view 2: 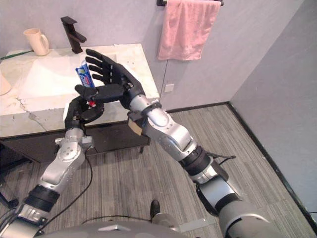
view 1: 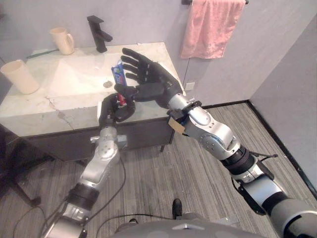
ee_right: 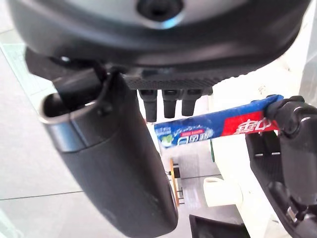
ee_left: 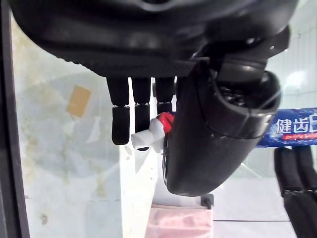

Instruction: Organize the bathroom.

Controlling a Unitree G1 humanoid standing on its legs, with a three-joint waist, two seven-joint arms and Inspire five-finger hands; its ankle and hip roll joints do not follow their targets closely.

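Observation:
A blue and red toothpaste tube [view 1: 118,74] stands upright over the front of the sink counter [view 1: 29,116]. My left hand [view 1: 115,110] is shut on its lower end, with the red and white cap [ee_left: 151,134] poking out past its fingers [ee_left: 121,124]. My right hand [view 1: 148,79] is open right beside the tube, its fingers straight and spread behind the tube, its thumb [ee_right: 114,163] reaching toward the tube's lower part. In the right wrist view the tube [ee_right: 213,130] runs across in front of the fingertips.
The marble counter holds a white basin [view 1: 79,74], a black faucet [view 1: 99,33], a cream mug [view 1: 62,39] at the back and a cream cup [view 1: 20,77] at the left. A pink towel [view 1: 210,27] hangs on the wall to the right.

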